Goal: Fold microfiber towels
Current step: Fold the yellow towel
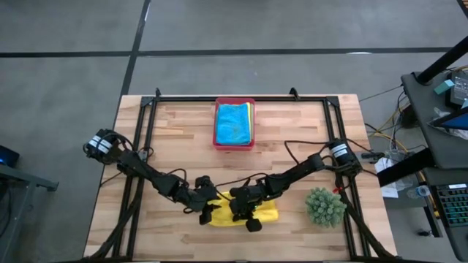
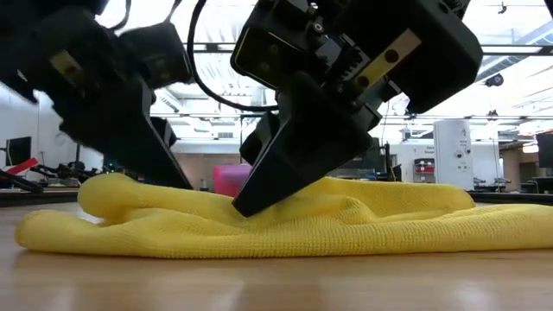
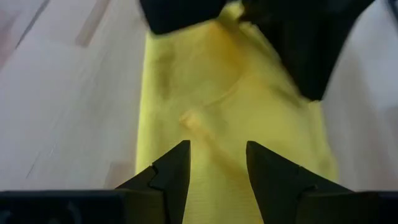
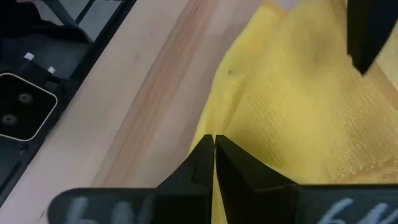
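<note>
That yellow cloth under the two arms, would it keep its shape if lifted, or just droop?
The yellow towel would likely droop: it already lies in soft rumpled folds. It looks light and thin. Its nubby weave probably grips rather than slips; the right gripper has its fingers closed at its edge.

a pale wooden plank table (image 1: 183, 146) carries a pink plastic tray (image 1: 234, 145), a crumpled yellow microfiber towel (image 1: 267, 213) and a spiky green plant (image 1: 325, 207).

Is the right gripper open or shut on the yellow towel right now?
Shut. In its wrist view the right gripper has its fingers pressed together at the yellow towel edge; whether fabric is pinched, cannot tell.
</note>
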Controlling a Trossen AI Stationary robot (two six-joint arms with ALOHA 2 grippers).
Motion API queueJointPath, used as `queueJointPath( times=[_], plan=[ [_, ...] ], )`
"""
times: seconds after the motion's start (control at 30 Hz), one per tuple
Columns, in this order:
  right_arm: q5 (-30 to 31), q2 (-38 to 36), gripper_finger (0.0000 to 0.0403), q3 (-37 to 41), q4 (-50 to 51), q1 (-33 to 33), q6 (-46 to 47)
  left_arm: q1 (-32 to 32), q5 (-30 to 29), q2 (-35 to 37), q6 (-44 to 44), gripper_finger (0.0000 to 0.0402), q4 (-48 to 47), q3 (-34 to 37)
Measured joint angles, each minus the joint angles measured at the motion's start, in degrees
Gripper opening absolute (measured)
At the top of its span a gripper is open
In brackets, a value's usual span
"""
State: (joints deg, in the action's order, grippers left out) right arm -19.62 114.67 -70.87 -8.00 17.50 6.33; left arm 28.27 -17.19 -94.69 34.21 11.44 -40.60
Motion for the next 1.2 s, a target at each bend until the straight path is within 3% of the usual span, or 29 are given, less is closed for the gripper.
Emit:
queueJointPath(
  times=[0.3,0.6,0.73,1.0,1.2],
  plan=[
    [0.13,-0.02,0.0009,-0.04,0.20,0.00,-0.35,-0.04,-0.09,-3.96,0.15,0.0129,1.41,-0.11],
    [1.64,-0.30,0.0009,-0.04,0.29,0.00,-1.18,-0.02,-0.07,-3.90,-4.85,0.0009,1.68,-1.07],
    [2.02,-1.65,0.0009,-0.02,1.03,0.00,-1.91,-0.02,-0.07,-3.83,-6.83,0.0004,1.71,-1.87],
    [10.32,-4.65,0.0009,0.00,5.96,0.00,-2.93,-0.17,-0.10,-3.79,-7.06,0.0001,1.85,-2.23],
    [10.91,-4.72,0.0009,0.01,6.79,0.00,-3.36,-0.54,-0.07,-3.79,-4.70,0.0013,1.73,-2.23]
  ],
)
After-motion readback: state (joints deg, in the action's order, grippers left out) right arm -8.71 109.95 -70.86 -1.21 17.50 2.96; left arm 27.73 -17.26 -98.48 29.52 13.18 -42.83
